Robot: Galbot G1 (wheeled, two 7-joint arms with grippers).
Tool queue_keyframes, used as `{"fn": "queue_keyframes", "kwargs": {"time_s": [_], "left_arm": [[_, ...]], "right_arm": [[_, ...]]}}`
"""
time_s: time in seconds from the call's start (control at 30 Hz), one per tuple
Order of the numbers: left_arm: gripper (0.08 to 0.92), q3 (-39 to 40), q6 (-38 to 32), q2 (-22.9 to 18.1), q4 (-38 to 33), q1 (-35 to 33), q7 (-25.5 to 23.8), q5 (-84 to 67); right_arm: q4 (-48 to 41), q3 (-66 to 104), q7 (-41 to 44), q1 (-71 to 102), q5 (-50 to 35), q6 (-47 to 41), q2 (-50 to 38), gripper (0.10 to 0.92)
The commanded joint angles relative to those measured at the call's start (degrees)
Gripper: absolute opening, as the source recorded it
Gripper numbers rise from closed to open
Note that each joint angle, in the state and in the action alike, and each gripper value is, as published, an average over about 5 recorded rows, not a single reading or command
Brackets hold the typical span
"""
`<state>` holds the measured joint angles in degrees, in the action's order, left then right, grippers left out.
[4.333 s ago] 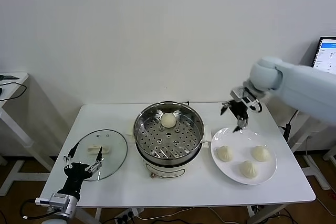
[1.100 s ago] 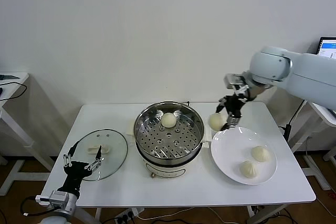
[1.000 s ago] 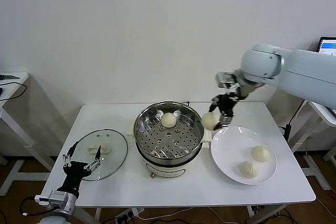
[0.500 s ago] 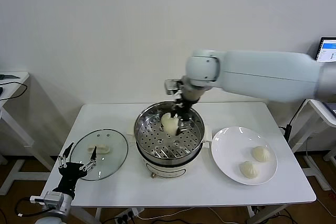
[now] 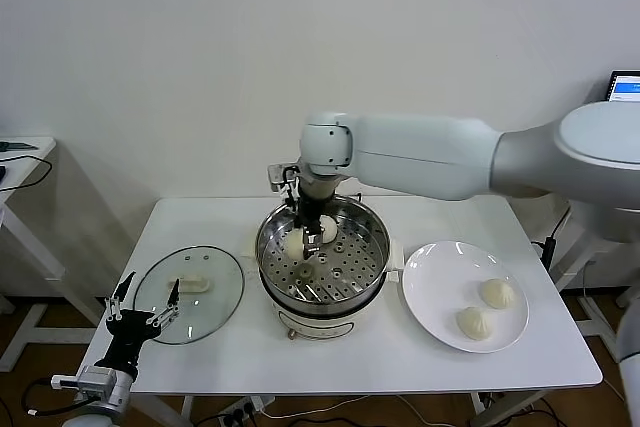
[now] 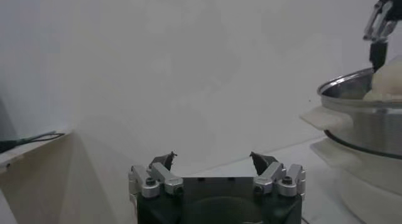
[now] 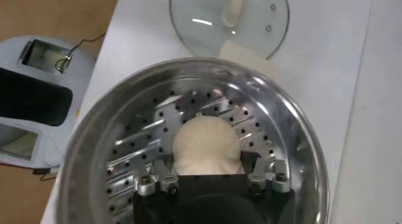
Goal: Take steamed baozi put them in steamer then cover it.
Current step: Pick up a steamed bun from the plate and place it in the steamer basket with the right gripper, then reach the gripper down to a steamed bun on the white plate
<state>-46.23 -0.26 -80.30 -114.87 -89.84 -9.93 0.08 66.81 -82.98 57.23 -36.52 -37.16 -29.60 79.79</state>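
Observation:
The steamer (image 5: pixel 268 265) stands mid-table with its perforated tray. My right gripper (image 5: pixel 303 230) reaches into its left part, shut on a steamed baozi (image 5: pixel 295 246); in the right wrist view that baozi (image 7: pixel 206 144) sits between my right gripper's (image 7: pixel 206 159) jaws, low over the tray. I cannot tell if it touches. Another baozi (image 5: pixel 328 232) lies at the back of the tray, half hidden by the gripper. Two more baozi (image 5: pixel 497 292) (image 5: pixel 472 322) lie on the white plate (image 5: pixel 430 292). The glass cover (image 5: pixel 190 294) lies flat, left of the steamer. My left gripper (image 5: pixel 140 315) is parked open at the front left corner.
The table's front edge runs close below the plate and the cover. A screen (image 5: pixel 625 97) stands off the table at the far right and a side table (image 5: pixel 20 152) at the far left. The left wrist view shows the steamer wall (image 6: pixel 364 128) to one side.
My right arm lifted a baozi off the plate, swung left over the steamer and has lowered it into the left part of the tray. The left gripper drifted slightly to the left.

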Motion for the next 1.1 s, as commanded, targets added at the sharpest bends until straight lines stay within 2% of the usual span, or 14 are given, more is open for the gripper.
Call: {"fn": "queue_keyframes", "kwargs": {"time_s": [0.03,0.17,0.27,0.43,0.77,0.93,1.1], "left_arm": [[0.823,-0.2,0.0,0.1,0.0,0.0,-0.1,-0.1],[0.823,-0.3,0.0,0.1,0.0,0.0,-0.1,-0.1],[0.823,-0.4,0.0,0.0,0.0,-0.1,-0.1,-0.1],[0.823,-0.3,0.0,-0.1,-0.2,-0.3,0.0,-0.1],[0.823,-0.2,0.1,-0.1,-1.7,-1.1,0.2,0.0],[0.823,0.4,0.3,-0.1,-2.0,-1.1,0.5,0.1],[0.823,0.9,0.3,-0.3,-2.5,-1.2,0.8,0.4]], "right_arm": [[-5.8,0.7,0.4,4.3,1.8,-0.3,4.4,0.704],[-5.3,1.0,0.7,4.6,1.9,-0.2,4.1,0.718],[-4.1,1.1,0.9,3.8,2.0,-0.1,2.8,0.77],[1.0,2.5,1.4,1.3,2.0,-0.1,-3.1,0.82],[17.5,0.5,9.2,-10.1,4.9,4.2,-27.8,0.823],[21.9,-0.1,14.5,-9.6,13.1,8.6,-41.5,0.823],[22.5,1.9,17.0,-3.3,22.0,11.4,-50.6,0.823]]}}
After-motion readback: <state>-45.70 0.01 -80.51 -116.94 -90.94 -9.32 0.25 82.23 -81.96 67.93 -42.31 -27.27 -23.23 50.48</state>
